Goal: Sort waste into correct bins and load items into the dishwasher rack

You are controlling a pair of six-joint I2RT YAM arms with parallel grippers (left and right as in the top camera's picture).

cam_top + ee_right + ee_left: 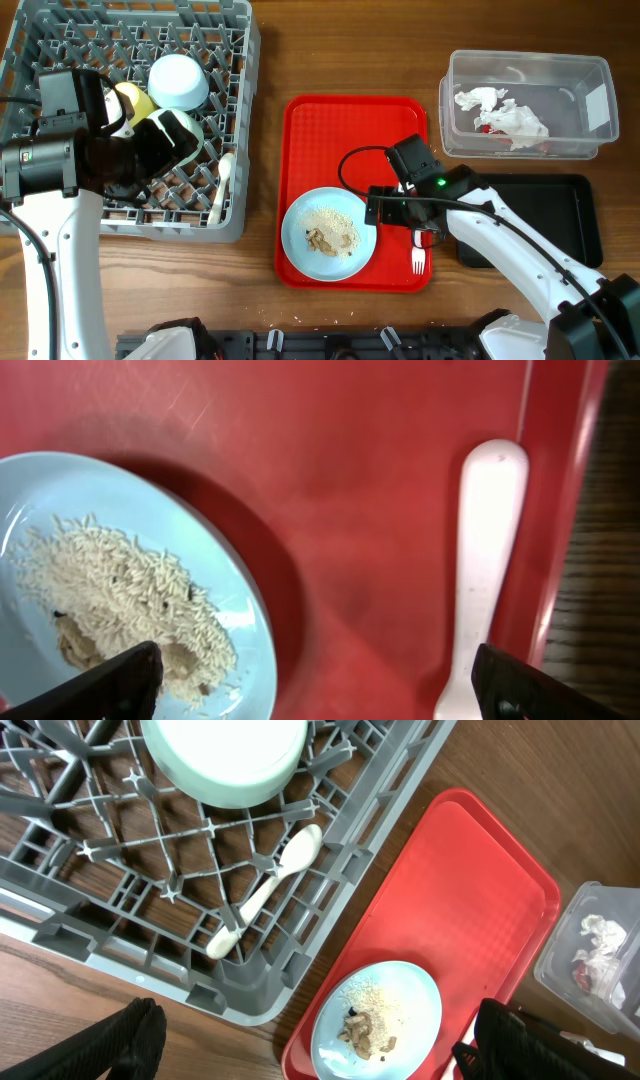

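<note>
The grey dishwasher rack (240, 60) holds an upturned pale blue bowl (178, 80), a yellow cup (133, 98), a pale green bowl (225, 755) and a white spoon (268, 890). My left gripper (320, 1045) hangs open and empty over the rack. On the red tray (340, 120) lies the pale blue plate (300, 215) with beige food scraps (120, 590), and a white fork (485, 550) lies to its right. Low over the bare tray between plate and fork, my right gripper (320, 690) is open and holds nothing.
The clear tub (590, 75) at the back right contains crumpled napkins (505, 112) and a red-and-white wrapper (485, 127). In front of it sits the black tray (545, 215). Bare wood shows between rack and red tray.
</note>
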